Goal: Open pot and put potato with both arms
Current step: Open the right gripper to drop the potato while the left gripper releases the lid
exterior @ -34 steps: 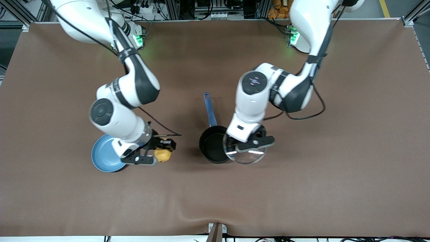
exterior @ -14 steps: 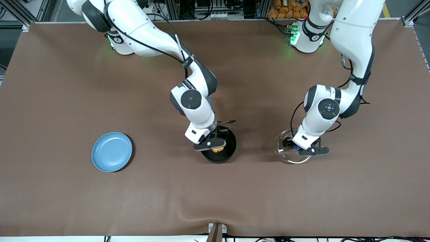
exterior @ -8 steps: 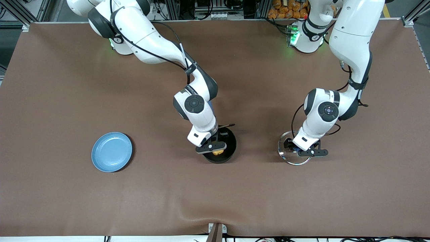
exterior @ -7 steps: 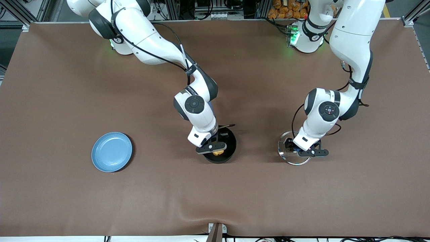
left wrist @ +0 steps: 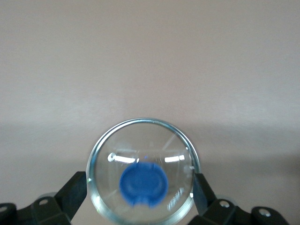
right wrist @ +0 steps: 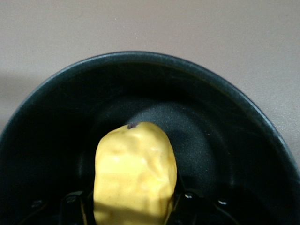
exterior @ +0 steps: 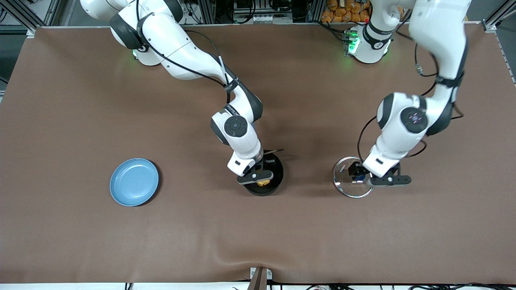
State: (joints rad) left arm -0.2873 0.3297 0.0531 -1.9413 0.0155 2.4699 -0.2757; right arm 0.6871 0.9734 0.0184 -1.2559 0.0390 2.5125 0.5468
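Observation:
The black pot [exterior: 275, 182] stands mid-table with no lid on; its handle is hidden under the right arm. My right gripper [exterior: 260, 179] is down inside the pot [right wrist: 211, 122], shut on the yellow potato [exterior: 263, 183], which sits low over the pot's floor in the right wrist view [right wrist: 136, 173]. The glass lid [exterior: 346, 184] with its blue knob lies flat on the table toward the left arm's end. My left gripper [exterior: 360, 174] hangs just above it, open, with its fingers [left wrist: 70, 193] spread wide and the knob [left wrist: 143, 183] free between them.
A light-blue plate [exterior: 134, 187] lies on the brown table cover toward the right arm's end, level with the pot. The right arm's forearm reaches over the table above the pot's handle.
The left arm's wrist has lifted and shifted toward its own end of the table, and the lid stays on the table. The right gripper with the potato has hardly moved in the pot.

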